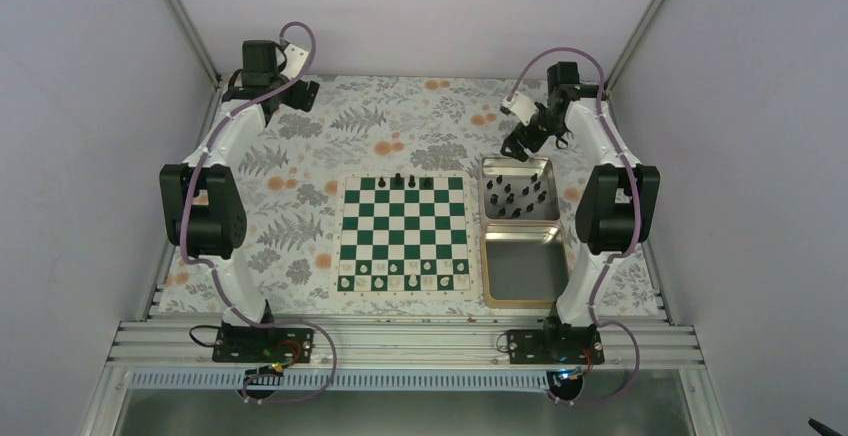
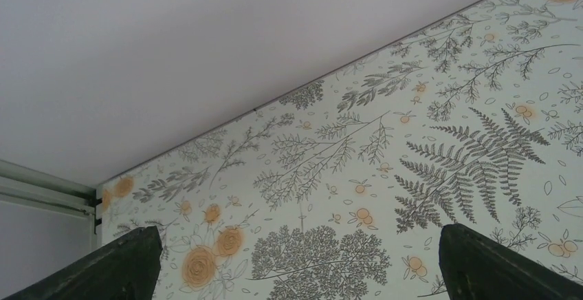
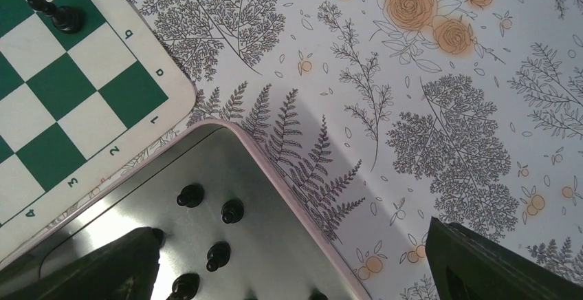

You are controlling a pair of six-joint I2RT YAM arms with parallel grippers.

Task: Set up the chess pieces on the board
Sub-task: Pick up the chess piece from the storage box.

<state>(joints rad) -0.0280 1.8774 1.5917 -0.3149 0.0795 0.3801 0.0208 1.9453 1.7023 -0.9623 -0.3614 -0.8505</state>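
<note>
Our left tool (image 2: 297,245) gapes empty near the far-left corner of the table (image 1: 330,126); right tool (image 3: 292,245) likewise, over the rectangular silver metal tin (image 3: 275,169) (tiny black chess pieces (image 3: 232,210) inside)

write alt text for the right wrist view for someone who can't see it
The right tool hangs open over the corner of a silver tin holding small black chess pieces. At upper left is a corner of the green and white board with two black pieces on it, all on a floral tablecloth.
</note>
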